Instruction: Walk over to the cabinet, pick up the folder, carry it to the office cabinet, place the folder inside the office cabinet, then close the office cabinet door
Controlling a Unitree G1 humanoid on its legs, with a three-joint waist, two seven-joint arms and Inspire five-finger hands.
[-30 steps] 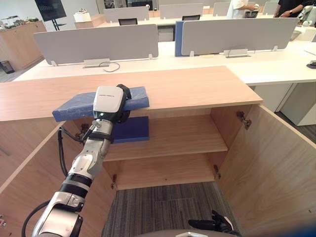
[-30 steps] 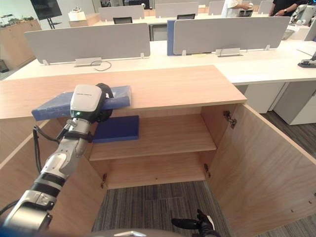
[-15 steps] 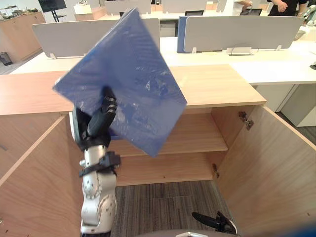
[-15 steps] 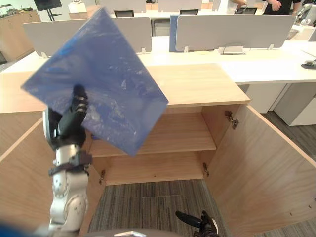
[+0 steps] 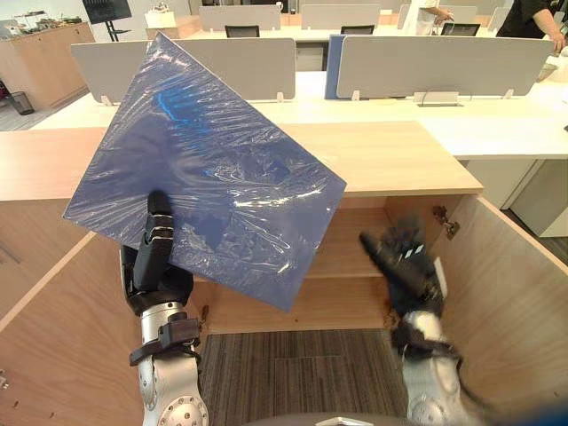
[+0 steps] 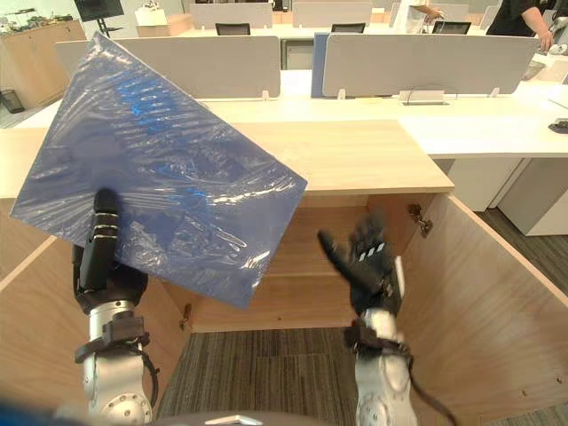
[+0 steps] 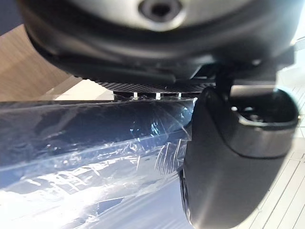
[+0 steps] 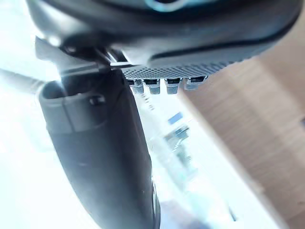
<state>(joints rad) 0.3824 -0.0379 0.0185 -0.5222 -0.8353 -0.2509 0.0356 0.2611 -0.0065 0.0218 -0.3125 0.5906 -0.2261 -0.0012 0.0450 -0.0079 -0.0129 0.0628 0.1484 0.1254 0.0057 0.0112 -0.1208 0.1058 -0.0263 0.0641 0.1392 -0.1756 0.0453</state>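
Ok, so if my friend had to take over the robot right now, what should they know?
Left hand: fingers and thumb shut on the blue folder, holding it up, tilted, in front of the cabinet.
Right hand: open and empty, raised before the cabinet's shelf.
The left door and right door both stand open.
Done: the folder is picked up.
Left to do: put the folder inside on the shelf, let go, then close the doors.
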